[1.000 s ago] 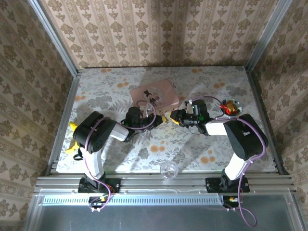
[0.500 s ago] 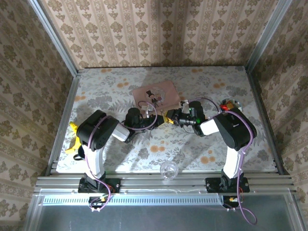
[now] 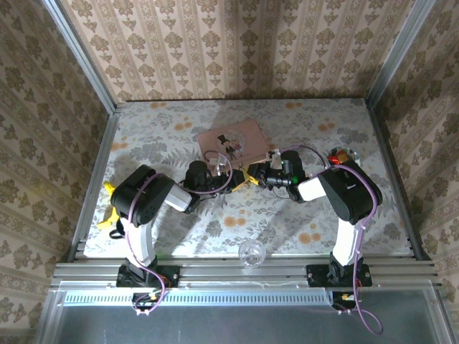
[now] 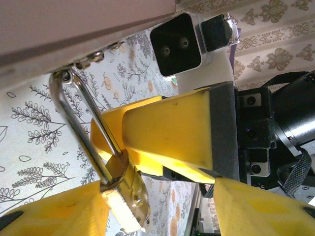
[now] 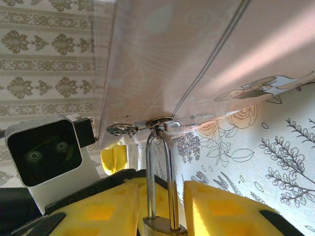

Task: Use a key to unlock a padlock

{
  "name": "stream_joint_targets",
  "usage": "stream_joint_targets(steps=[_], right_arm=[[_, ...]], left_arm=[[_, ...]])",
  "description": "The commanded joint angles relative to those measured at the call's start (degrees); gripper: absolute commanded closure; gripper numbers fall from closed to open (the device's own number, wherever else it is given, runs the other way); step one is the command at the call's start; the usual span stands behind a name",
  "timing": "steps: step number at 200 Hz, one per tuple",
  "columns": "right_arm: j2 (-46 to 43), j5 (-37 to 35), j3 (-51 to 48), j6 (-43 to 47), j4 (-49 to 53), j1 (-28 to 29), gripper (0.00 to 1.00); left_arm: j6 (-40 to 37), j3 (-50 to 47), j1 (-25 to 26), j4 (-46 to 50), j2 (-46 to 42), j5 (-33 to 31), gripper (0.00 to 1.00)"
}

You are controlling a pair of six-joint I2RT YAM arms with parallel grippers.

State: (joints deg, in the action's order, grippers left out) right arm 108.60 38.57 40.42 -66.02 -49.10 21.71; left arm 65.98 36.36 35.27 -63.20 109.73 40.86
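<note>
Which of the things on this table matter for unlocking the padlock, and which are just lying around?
In the job:
padlock
pink box it hangs from
right pincer, gripping the padlock
left pincer, open beside it

Lying about:
glass cup
small dish of colourful bits

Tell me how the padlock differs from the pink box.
The padlock is tiny beside the broad pink box. The padlock is brass with a silvery shackle; the box is pink with a printed picture. Shared: the shackle through the box's latch joins them.
</note>
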Motion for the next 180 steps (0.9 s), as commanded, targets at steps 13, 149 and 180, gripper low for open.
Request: stream_joint_targets(steps=[13, 149, 180], right_arm=[[-0.24, 0.37, 1.24, 1.15, 0.5, 0.43, 0.7], [-0.99, -0.07, 0.71, 1.25, 0.67, 0.43, 0.71], [-1.19, -0.11, 0.58, 1.24, 0.67, 0.43, 0.71]], left_arm=[[1.91, -0.12, -0.37, 16.2, 1.47, -3.63, 0.52], [-6.39, 5.69, -0.37, 31.51, -1.21, -10.44, 0.77], [-5.94, 6.18, -0.37, 30.86, -1.12, -10.32, 0.83]])
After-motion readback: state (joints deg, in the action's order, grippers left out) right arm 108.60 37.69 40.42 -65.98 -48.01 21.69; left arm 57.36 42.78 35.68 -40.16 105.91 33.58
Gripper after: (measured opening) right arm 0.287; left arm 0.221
